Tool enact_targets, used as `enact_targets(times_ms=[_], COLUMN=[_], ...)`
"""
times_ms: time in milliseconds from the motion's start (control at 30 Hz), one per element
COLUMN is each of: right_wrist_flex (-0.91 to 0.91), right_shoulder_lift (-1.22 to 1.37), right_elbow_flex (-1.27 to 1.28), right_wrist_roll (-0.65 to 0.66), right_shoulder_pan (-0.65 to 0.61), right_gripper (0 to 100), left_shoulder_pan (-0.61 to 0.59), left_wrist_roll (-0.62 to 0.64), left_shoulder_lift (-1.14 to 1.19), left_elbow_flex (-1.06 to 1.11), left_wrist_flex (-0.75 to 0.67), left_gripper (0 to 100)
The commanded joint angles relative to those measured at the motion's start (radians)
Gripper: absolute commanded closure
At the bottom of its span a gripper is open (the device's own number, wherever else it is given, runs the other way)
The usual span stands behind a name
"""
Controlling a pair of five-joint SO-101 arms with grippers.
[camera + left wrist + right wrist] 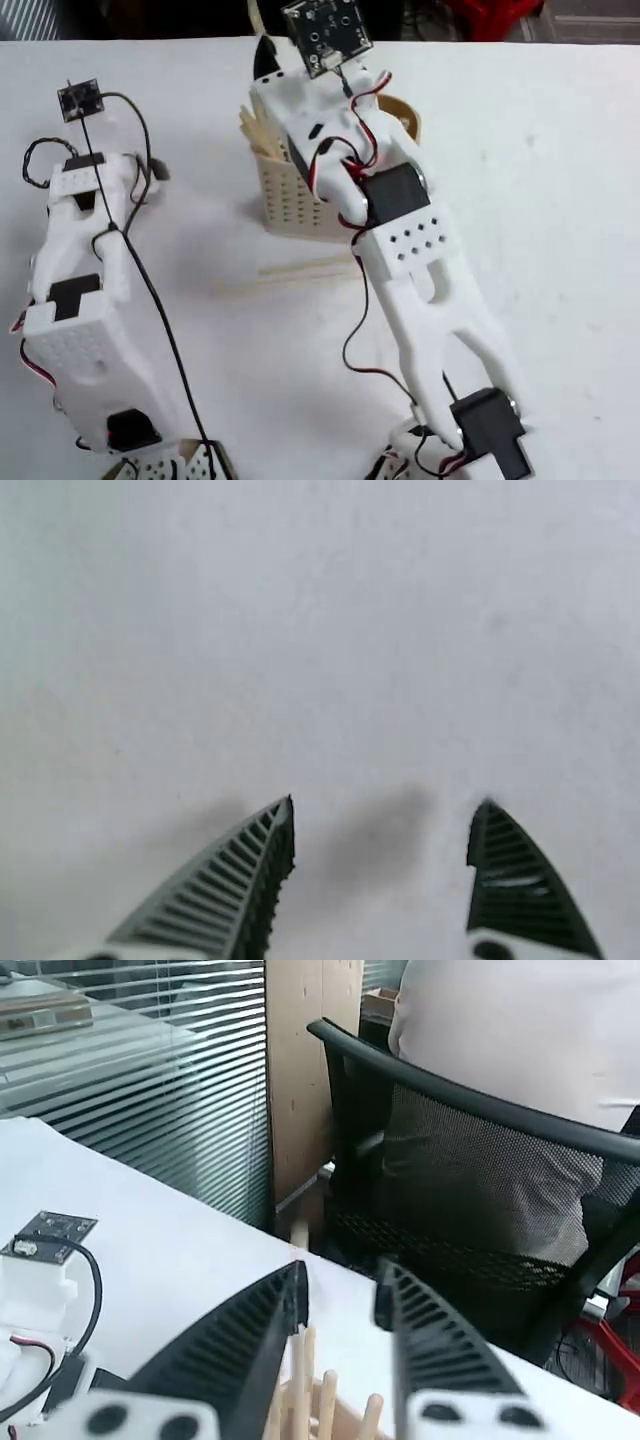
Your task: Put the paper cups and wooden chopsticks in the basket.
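The white table (560,200) carries a perforated basket (295,205) near its far middle, and the right arm stretches over this basket from the near side. At the right far corner of the basket there is a brown curved rim, probably a paper cup (408,118) already inside; such a cup is light and thin and crushes easily, so I judge it needs a gentle hold at the rim. Several wooden chopsticks (325,1390) stand in the left part of the basket. The right gripper (340,1270) hangs just above their tips with its jaws a little apart and nothing clamped between them. One loose pair of chopsticks (300,268) lies flat on the table, just on the near side of the basket and across the gap between the two arms. They are thin, stiff, light and smooth, so they may roll or slip; I think a pinch across the middle is the safest. The left gripper (385,810) is released, its jaws wide apart above bare table, to the left of the basket and well apart from the loose pair.
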Motion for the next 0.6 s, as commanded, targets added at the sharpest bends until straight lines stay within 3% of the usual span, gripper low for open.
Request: enact_targets(times_ms=[0,233,433,567], right_wrist_flex=[0.073,0.478,0.842,0.812], right_shoulder_lift=[-0.044,-0.176,-0.216,-0.216], right_elbow_flex=[-0.018,-0.021,0.071,0.331], right_wrist_roll=[-0.006,0.044,0.457,0.637], right_shoulder_pan=[0.004,0.001,-0.13,-0.205], right_gripper=[83.9,83.8,83.6,83.6], left_shoulder_pan=[0.007,0.007,0.007,0.007], left_wrist_roll=[-0.012,-0.012,-0.011,-0.011], left_shoulder_lift=[-0.004,-0.004,-0.004,-0.004], left_elbow_flex=[-0.041,-0.041,-0.041,-0.041], left_wrist_flex=[0.0,0.0,-0.002,-0.002], left_gripper=[72,72,72,72])
